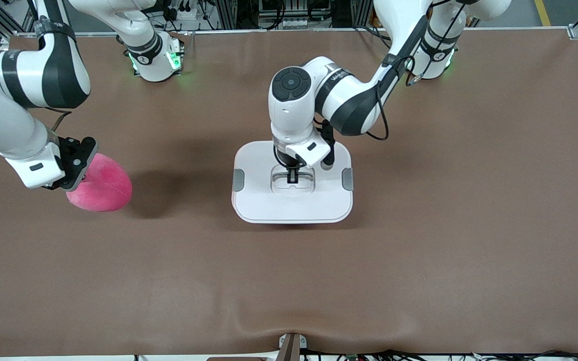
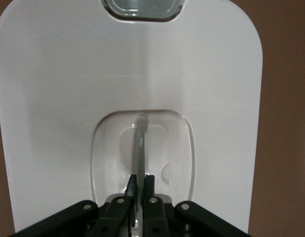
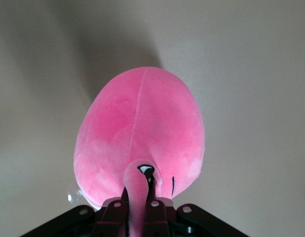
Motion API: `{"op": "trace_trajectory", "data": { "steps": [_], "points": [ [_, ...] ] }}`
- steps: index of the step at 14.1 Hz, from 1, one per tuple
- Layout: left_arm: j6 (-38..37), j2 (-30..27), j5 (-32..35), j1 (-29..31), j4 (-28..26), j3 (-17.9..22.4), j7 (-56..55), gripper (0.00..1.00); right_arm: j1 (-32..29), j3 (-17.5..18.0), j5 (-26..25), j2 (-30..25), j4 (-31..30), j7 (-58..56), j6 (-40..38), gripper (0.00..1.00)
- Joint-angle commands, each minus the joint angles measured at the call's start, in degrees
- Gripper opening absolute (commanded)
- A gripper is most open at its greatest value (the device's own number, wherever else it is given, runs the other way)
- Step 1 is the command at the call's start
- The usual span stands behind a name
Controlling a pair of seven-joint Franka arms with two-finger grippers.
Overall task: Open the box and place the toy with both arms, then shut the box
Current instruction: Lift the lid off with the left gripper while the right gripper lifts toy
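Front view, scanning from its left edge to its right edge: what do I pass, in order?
Right gripper shut on the toy → toy → box, with the left gripper shut on its lid handle → bare table.

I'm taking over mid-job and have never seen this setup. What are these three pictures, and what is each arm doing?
Two white robot arms work at a brown table. The wide picture looks down from across the table; the other two come from cameras on each wrist. The left hand is shut on the clear handle in the white lid of the box, which sits mid-table with the lid lifted just off it. The right hand, toward the right arm's end of the table, is shut on a nub of the pink plush toy. The toy is lifted clear of the table.
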Motion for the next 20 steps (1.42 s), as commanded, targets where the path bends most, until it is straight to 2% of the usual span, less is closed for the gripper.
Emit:
{"op": "trace_trajectory", "data": {
  "steps": [1,4,6,9,13,15,17,20],
  "points": [
    [-1.5,-1.8,1.3,0.3,-0.1,1.6,-0.5,0.00,-0.4,0.3,2.0,0.7,4.5,2.6,-4.0,0.00],
    [-1.6,-2.7,1.1,0.8,-0.1,3.7,3.6,0.00,0.2,0.5,2.3,0.7,7.8,6.0,-6.6,0.00],
    [-1.6,-3.4,1.2,3.6,-0.3,3.7,6.6,0.00,1.0,0.6,2.6,0.7,8.4,8.7,-7.7,0.00],
    [-2.5,-3.3,0.5,7.1,-0.7,3.7,13.7,0.00,2.7,0.6,5.7,0.7,9.6,15.1,-8.5,0.00],
    [-2.9,-3.5,0.3,13.2,-0.6,3.5,20.4,0.00,8.7,0.6,8.9,1.1,11.8,29.2,-9.1,0.00],
    [-3.3,-3.5,-1.4,16.5,-0.7,3.4,25.6,0.00,12.3,0.6,10.3,2.0,14.8,36.5,-10.9,0.00],
    [-3.3,-3.5,-4.7,20.3,-0.7,3.4,32.9,0.00,15.3,0.6,12.7,3.8,19.3,43.5,-13.5,0.00],
    [-4.1,-3.8,-5.2,23.7,-0.8,3.4,37.0,0.00,18.9,0.6,17.9,7.7,23.2,55.7,-14.1,0.00]
  ]
}}
